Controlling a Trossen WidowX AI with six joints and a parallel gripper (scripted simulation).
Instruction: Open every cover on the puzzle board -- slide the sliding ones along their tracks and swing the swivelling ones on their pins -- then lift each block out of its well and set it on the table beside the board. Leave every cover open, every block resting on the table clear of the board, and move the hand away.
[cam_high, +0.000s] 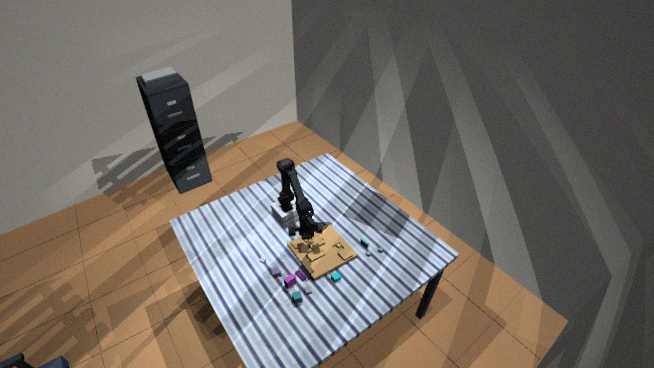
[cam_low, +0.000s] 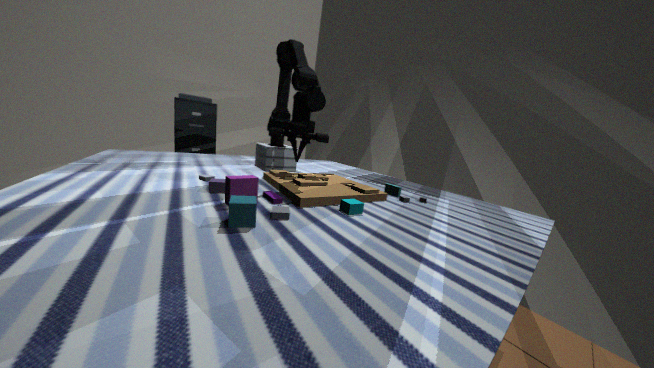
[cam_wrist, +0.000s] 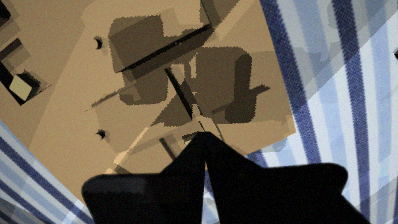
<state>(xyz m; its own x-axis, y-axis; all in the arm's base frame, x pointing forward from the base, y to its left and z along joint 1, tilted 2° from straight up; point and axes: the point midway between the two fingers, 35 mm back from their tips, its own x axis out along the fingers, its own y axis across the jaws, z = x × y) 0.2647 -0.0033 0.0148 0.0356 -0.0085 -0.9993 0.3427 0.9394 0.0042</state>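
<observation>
The wooden puzzle board (cam_high: 322, 269) (cam_low: 340, 195) (cam_wrist: 65, 125) lies flat on the striped cloth. Low wooden covers and dark slots show on it; shadows hide which wells are uncovered. A small pale square piece (cam_wrist: 21, 87) stands by a dark slot at the left of the wrist view. My gripper (cam_low: 297, 160) (cam_wrist: 204, 137) is shut and empty, tips down above the board's robot-side part. Off the board lie a magenta block (cam_high: 290, 280) (cam_low: 242, 187), a teal block (cam_high: 297, 297) (cam_low: 242, 212), a flat purple block (cam_high: 300, 275) (cam_low: 272, 197) and a cyan block (cam_high: 336, 276) (cam_low: 352, 206).
A dark teal block (cam_high: 364, 243) (cam_low: 392, 190) lies right of the board with two small grey pieces. A dull purple block (cam_high: 275, 272) (cam_low: 217, 186) and a grey block (cam_high: 307, 290) (cam_low: 279, 213) lie at the front left. The pale arm base (cam_low: 275, 156) stands behind the board.
</observation>
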